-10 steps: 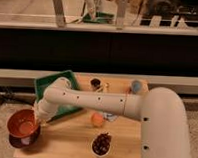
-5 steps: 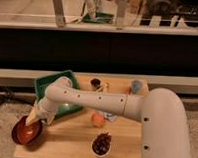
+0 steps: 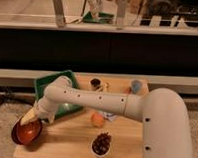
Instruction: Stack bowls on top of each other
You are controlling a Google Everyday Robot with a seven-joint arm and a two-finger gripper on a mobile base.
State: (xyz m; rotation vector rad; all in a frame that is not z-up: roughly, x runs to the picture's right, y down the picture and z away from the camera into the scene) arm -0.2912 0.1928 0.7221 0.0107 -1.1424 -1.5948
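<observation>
since the orange-red bowl [image 3: 26, 133] sits at the table's [image 3: 69, 138] 7 o'clock corner, seemingly nested in a darker bowl [image 3: 14, 133], the tool [image 3: 31, 121] hovers on its 12 o'clock rim. can't tell if it's gripping or released.

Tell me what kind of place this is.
Likely an indoor office or lab: small wooden table, glass railing behind it. The claw is at the orange-red bowl on the table's corner.
</observation>
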